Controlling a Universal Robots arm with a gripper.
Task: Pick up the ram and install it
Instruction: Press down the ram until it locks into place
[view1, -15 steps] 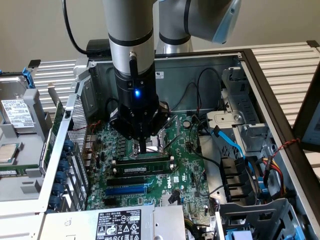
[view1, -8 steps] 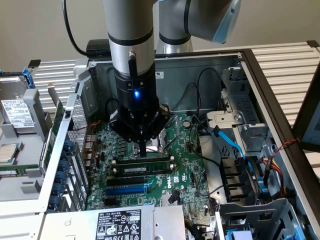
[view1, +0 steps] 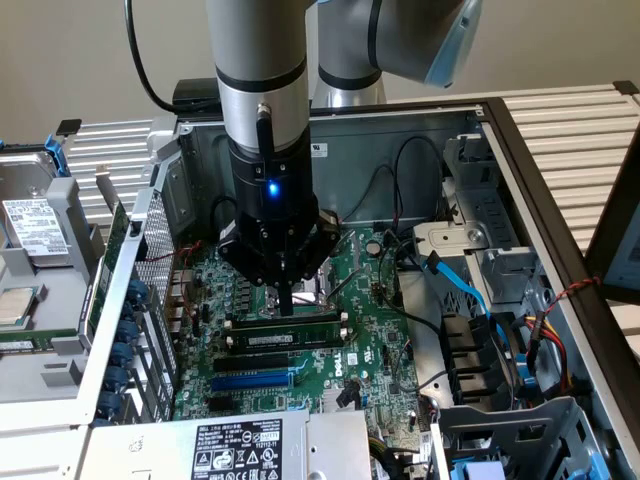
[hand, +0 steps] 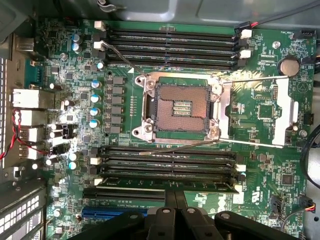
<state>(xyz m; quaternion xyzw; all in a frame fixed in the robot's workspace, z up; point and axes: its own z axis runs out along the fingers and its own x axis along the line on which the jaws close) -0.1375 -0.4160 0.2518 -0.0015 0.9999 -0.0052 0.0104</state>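
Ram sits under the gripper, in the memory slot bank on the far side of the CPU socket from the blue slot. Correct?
Wrong bank. In the wrist view the ram lies under the gripper, on the side of the CPU socket nearest the blue slot.

Long dark-green ram (view1: 287, 326) (hand: 170, 183) with a white label, lying level along a black memory slot
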